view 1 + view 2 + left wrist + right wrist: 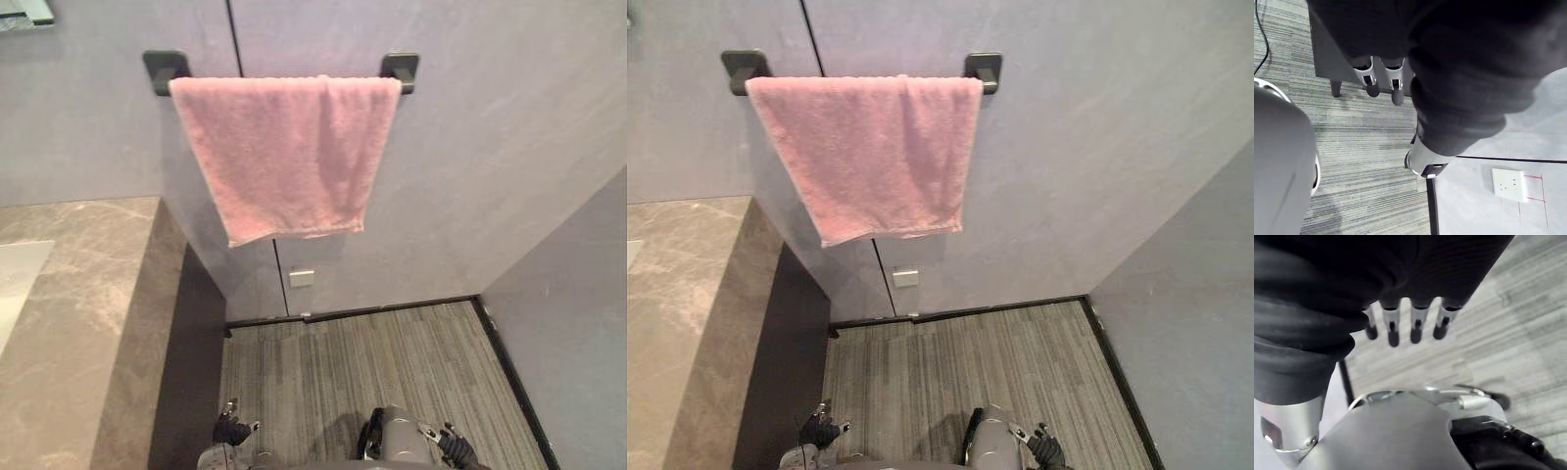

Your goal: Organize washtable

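A pink towel (284, 157) is seen draped over a dark rail (402, 69) fixed to the grey far wall (490, 147). It spans nearly the whole rail from one bracket to the other, and its lower edge slants, with the left corner hanging a little lower than the right. The marble bench (88, 323) is set at the left, against the same wall, and the pale edge of a basin (20, 279) is sunk into it at the far left. The towel hangs to the right of the bench from above its level to below it, apart from it. A white socket (302, 278) is mounted low on the wall below the towel, just above the striped grey floor (392, 362). The left hand (231, 429) is held low at the near left, over the floor beside the dark side of the bench. In its wrist view its fingers (1371, 81) are shown straight and relaxed, and nothing is held in them. The right hand (457, 448) is held low at the near right, likewise over the floor, with its fingers (1393, 328) hanging straight in a row and nothing held. Both hands are well apart from the towel and the bench.
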Robot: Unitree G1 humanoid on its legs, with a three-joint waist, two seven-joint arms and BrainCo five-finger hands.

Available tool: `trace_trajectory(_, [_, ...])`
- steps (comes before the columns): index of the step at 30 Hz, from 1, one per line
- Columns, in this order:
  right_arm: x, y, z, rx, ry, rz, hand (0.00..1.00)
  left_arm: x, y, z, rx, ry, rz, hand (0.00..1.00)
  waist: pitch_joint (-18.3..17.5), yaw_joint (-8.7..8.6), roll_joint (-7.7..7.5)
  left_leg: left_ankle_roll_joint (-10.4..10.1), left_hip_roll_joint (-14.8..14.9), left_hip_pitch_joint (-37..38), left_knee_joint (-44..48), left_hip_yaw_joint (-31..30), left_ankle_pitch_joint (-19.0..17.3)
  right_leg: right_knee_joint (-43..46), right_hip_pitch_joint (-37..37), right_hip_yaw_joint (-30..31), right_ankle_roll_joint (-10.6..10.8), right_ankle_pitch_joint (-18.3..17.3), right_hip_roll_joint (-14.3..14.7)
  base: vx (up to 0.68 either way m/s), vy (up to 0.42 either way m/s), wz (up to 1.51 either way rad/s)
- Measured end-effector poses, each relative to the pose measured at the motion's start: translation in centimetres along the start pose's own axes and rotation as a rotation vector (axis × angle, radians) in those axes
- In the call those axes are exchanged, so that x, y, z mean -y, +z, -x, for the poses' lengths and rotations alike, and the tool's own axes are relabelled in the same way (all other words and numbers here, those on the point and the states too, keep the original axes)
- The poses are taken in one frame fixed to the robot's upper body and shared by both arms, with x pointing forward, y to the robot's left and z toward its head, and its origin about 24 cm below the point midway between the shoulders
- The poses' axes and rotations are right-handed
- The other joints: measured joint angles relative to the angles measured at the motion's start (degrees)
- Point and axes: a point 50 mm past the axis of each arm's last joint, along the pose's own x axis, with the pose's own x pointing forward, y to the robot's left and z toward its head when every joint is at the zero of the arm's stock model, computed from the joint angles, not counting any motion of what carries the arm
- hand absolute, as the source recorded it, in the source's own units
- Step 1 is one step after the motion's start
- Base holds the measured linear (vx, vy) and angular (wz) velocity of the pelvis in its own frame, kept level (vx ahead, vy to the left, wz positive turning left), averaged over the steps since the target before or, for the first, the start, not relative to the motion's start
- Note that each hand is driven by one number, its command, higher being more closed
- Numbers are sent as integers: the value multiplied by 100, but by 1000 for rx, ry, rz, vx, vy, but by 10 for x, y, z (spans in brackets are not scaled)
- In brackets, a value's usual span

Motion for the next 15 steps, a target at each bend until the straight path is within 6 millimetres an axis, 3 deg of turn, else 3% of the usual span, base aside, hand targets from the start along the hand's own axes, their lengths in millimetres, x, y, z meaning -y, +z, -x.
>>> trace_trajectory(1, [6,0,0,-4,-16,-3,0,8,-8,2,-36,-8,33,0,-231,184,275,92,-52,-164,-370,-157,71,-866,269,319,229,-228,437,-170,-58,-68])
trace_trajectory(2, [8,1,-2,-9,-27,-17,0,4,-9,3,-33,5,56,0,-246,267,192,96,-134,-176,-566,-186,344,-200,244,642,254,-466,436,-160,-152,-34])
trace_trajectory(3, [5,-17,1,-79,-23,-29,0,1,-8,2,-30,16,63,0,-271,169,58,129,-221,-303,-432,-270,463,98,568,928,409,-716,292,-94,-264,28])
trace_trajectory(4, [3,-21,0,-109,-17,-34,0,-7,-5,-1,-33,41,64,0,-328,172,8,229,-157,-750,183,-485,539,-640,874,1110,389,-866,539,-26,-272,62])
trace_trajectory(5, [4,-14,-2,-95,-16,-21,0,-5,-6,-1,-36,41,69,0,-344,176,122,318,-45,-1071,551,-606,575,-1016,1005,1182,359,-841,696,-99,-173,28])
trace_trajectory(6, [8,-7,-4,-77,-27,-7,0,-1,-5,0,-34,34,79,0,-434,267,94,360,-218,-1511,396,-818,544,-1619,1059,1478,270,-833,773,-140,-57,-11])
trace_trajectory(7, [10,0,-7,-59,-31,2,0,1,-3,-1,-27,30,78,0,-455,329,134,495,-323,-1596,26,-906,760,-1777,1017,1629,254,-840,786,-180,-10,-37])
trace_trajectory(8, [11,16,-12,-23,-30,23,0,4,-3,-1,-25,17,68,0,-464,371,275,450,-346,-1754,-291,-901,1191,-1939,894,1684,187,-866,860,-141,-17,-23])
trace_trajectory(10, [0,34,-17,20,10,91,0,9,-2,-1,-21,-6,45,0,-398,336,354,392,-433,-1860,-642,-1121,1530,-2355,917,1526,-21,-770,878,-126,-31,34])
trace_trajectory(13, [-11,33,-17,22,39,103,0,9,2,-2,2,-5,67,0,-151,339,424,251,-411,-1776,-808,-1587,1800,-2709,1369,976,-130,-606,985,-146,-72,94])
trace_trajectory(15, [-11,41,-19,45,39,153,0,9,6,-3,20,6,80,0,-4,346,435,54,-370,-1752,-995,-1658,2219,-2802,1554,636,-264,-470,1069,-211,-98,96])
